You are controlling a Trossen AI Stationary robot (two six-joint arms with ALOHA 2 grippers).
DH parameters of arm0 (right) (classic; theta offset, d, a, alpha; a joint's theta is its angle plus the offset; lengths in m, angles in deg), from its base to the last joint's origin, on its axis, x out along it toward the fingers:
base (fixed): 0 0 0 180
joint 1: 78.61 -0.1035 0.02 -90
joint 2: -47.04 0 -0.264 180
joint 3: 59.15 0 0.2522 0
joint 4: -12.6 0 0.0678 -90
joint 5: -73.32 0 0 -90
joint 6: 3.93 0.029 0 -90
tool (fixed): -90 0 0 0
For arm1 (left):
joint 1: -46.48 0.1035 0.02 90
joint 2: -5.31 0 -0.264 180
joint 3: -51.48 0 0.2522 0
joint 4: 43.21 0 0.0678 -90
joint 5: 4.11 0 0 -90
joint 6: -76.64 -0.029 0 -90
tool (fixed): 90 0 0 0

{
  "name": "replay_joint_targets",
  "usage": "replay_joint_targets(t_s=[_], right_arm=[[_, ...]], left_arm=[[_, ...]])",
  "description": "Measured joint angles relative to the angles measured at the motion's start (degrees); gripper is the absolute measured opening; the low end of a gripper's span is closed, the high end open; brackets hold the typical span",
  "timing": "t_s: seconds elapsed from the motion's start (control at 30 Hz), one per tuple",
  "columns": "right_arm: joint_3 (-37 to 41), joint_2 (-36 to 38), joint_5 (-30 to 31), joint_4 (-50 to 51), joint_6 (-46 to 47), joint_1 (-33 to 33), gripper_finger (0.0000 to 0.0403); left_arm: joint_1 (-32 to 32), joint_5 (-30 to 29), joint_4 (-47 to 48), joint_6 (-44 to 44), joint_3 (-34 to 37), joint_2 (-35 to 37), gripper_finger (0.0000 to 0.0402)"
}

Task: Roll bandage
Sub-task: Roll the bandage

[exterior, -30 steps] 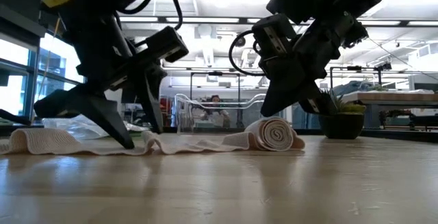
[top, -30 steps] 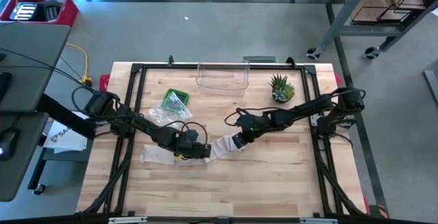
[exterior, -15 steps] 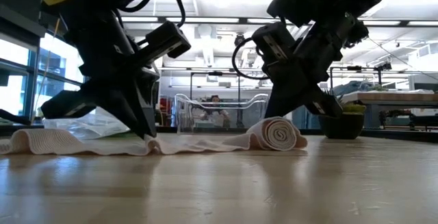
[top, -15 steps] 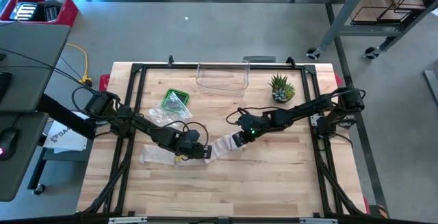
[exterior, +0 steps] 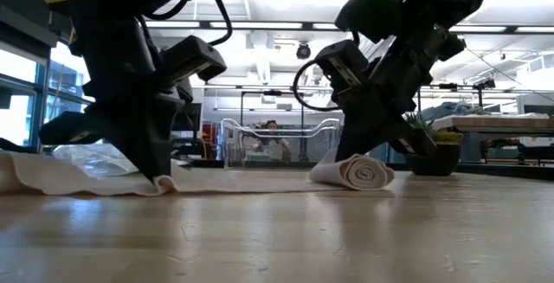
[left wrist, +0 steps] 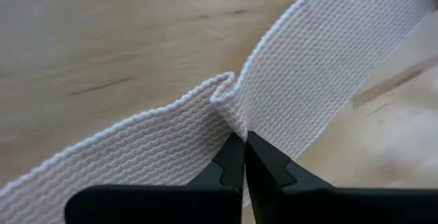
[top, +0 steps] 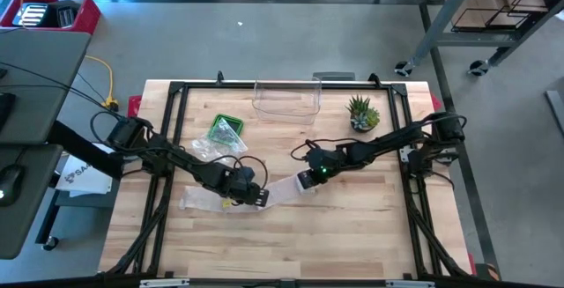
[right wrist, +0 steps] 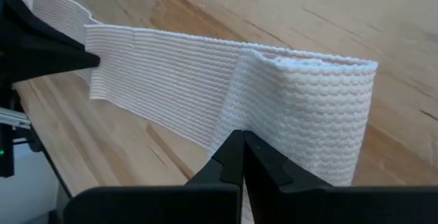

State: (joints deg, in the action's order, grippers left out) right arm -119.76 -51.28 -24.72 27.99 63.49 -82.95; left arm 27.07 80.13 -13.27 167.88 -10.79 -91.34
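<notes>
Now the left gripper (left wrist: 243, 136) pinches the bandage (left wrist: 301, 87) flat strip mid-bench; right gripper (right wrist: 242, 136), clenched, presses its rolled end (right wrist: 321, 114).

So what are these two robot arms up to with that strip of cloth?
They are rolling up a bandage on the wooden table. The right gripper is shut and pressed against the rolled end. The left gripper is pinched shut on the flat, unrolled stretch, where the cloth puckers. Only a small part is rolled; most of the strip lies flat.
</notes>
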Motion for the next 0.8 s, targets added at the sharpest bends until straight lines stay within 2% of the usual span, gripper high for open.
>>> replay_joint_targets(t_s=[0.33,0.8], right_arm=[[0.00,0.15,0.49,0.11,0.75,-0.96,0.0000],[0.07,0.13,0.37,-3.39,3.32,-0.96,0.0000]], left_arm=[[1.07,-0.76,8.82,-5.28,-0.02,4.00,0.0000],[2.57,-2.71,5.06,-7.52,-0.02,4.07,0.0000]])
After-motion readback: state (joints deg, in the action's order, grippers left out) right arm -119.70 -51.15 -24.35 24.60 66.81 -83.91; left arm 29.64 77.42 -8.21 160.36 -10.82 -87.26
